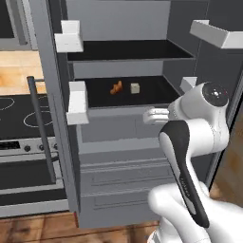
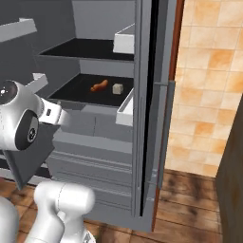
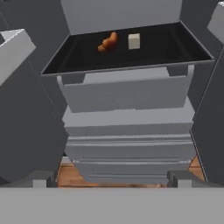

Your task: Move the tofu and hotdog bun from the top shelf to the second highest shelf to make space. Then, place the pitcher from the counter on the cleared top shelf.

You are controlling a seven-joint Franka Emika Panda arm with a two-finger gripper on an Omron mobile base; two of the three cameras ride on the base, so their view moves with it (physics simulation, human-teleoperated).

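Note:
The fridge stands open in front of me. Its top shelf (image 1: pixel 128 50) (image 2: pixel 90 49) is black and bare. One level lower, the hotdog bun (image 1: pixel 116 88) (image 2: pixel 99 86) (image 3: pixel 108 42) and the tofu (image 1: pixel 135 88) (image 2: pixel 117 88) (image 3: pixel 134 41) lie side by side on a like black shelf (image 1: pixel 152 95) (image 3: pixel 166 48), the bun to the left. My gripper (image 1: pixel 148 116) (image 2: pixel 61 117) (image 3: pixel 112 178) hangs open and empty just in front of that lower shelf's edge, slightly below it, pointing into the fridge. The pitcher and the counter are out of view.
White door bins (image 1: pixel 77 102) (image 1: pixel 216 33) jut out on both sides of the opening. Grey drawers (image 1: pixel 123 180) (image 3: pixel 127 131) sit beneath the shelves. A black stovetop (image 1: pixel 19 114) and an oven handle (image 1: pixel 42 128) stand to the left, a tiled wall (image 2: pixel 209 71) to the right.

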